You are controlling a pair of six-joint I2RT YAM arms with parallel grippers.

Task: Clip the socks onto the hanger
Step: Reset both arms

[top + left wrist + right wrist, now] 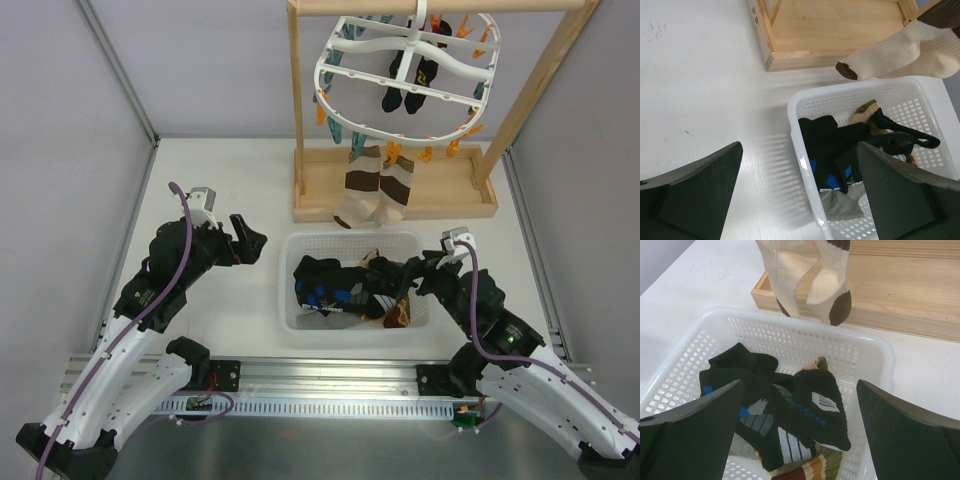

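The white oval hanger (pixel 400 70) with orange and teal pegs hangs from the wooden frame's top bar. Two tan, brown and white socks (pixel 378 187) hang clipped at its front rim; they also show in the right wrist view (pixel 815 280) and the left wrist view (pixel 900 52). Black socks (pixel 412 75) hang clipped further back. A pile of black and patterned socks (pixel 345 290) lies in the white basket (pixel 300 318). My left gripper (pixel 252 240) is open and empty, left of the basket. My right gripper (pixel 392 275) is open and empty, well above the pile (pixel 790 410).
The wooden frame (pixel 320 195) stands behind the basket, its base board close to the basket's far rim. Grey walls bound the white table on the left and right. A metal rail runs along the near edge.
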